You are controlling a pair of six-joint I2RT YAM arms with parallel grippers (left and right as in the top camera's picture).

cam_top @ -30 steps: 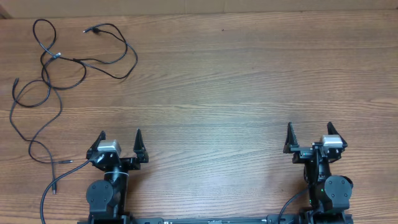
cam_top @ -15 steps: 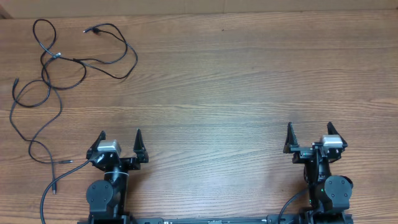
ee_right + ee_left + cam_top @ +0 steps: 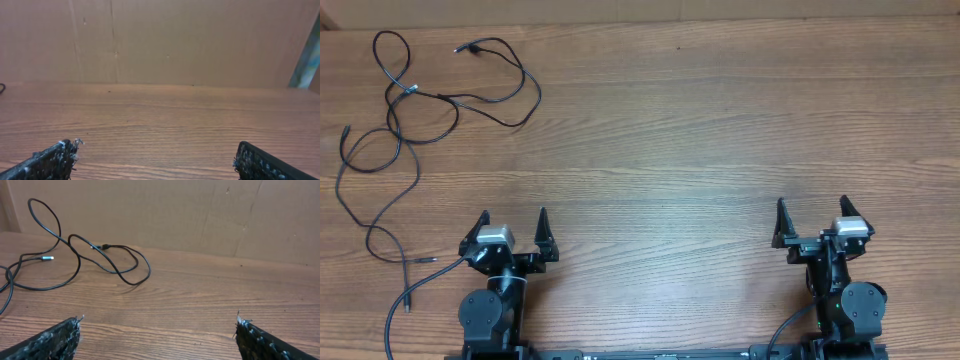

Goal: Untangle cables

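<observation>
Jaws on both arms stand wide apart and hold nothing. Left gripper [image 3: 513, 216] sits at the lower left of the overhead frame, fingertips pointing toward the top edge. In its wrist view the fingers [image 3: 52, 339] show only at the bottom corners, with bare wood between them. Right gripper [image 3: 811, 205] sits at the lower right, spread likewise, its fingers [image 3: 47, 162] at the bottom corners of its own view. Neither gripper touches anything.

Cables [image 3: 440, 97] lie in the upper left of the overhead frame, well apart from the right gripper. They form loose overlapping loops on the wooden table [image 3: 680, 130], and strands cross at several spots. One strand runs down the left side and ends near the left arm's base. The left wrist view shows the same loops [image 3: 105, 246] at its upper left, before a cardboard wall [image 3: 210, 215].
</observation>
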